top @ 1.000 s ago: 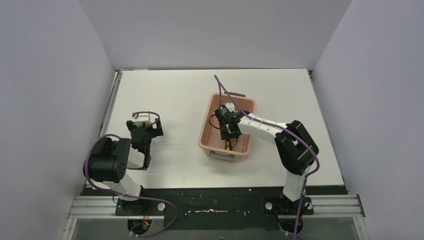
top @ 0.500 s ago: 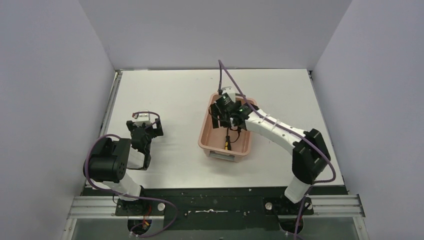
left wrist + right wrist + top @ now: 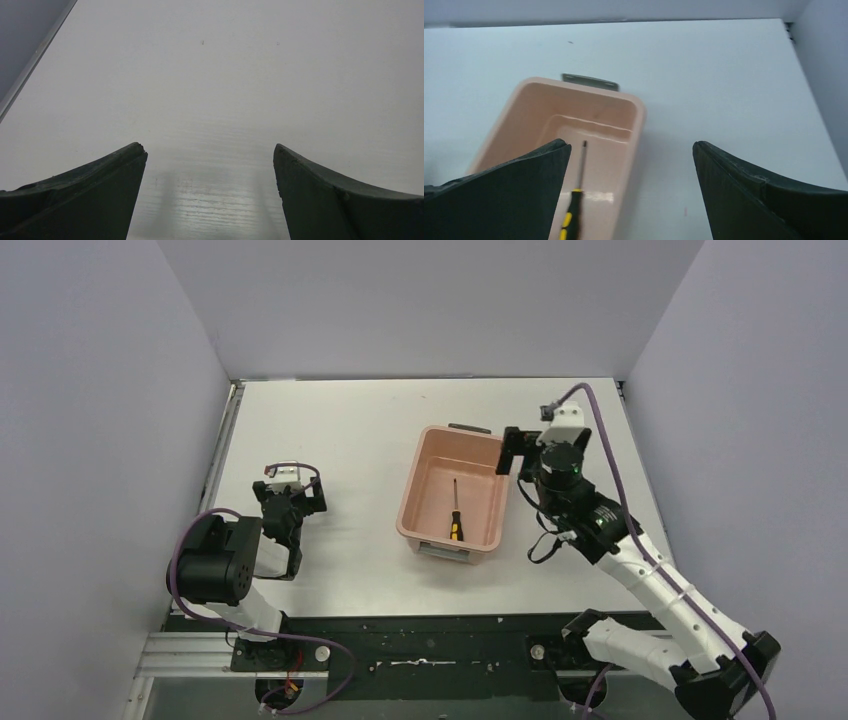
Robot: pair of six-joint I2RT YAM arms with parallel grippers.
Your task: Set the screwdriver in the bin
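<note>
The salmon-pink bin [image 3: 414, 483] stands mid-table, a grey clip at each short end. On its floor lies the screwdriver [image 3: 455, 514], its yellow-and-black handle toward the near end and its thin shaft pointing away. My right gripper [image 3: 520, 466] hovers just off the bin's right rim, open and holding nothing. In the right wrist view the bin [image 3: 640, 108] sits lower left and the screwdriver [image 3: 581, 167] shows beside the left finger, apart from the right gripper [image 3: 631, 145]. My left gripper [image 3: 289, 496] rests at the left, and in its wrist view the left gripper [image 3: 209, 148] is open over bare table.
White table [image 3: 350, 430] enclosed by pale walls at left, back and right. A metal rail [image 3: 225, 440] runs along the left edge. The right arm's cable [image 3: 600, 430] loops above its wrist.
My right gripper opened and let go of the screwdriver, which now lies in the bin. The right arm drew up and rightward out of the bin. The left arm stayed still.
</note>
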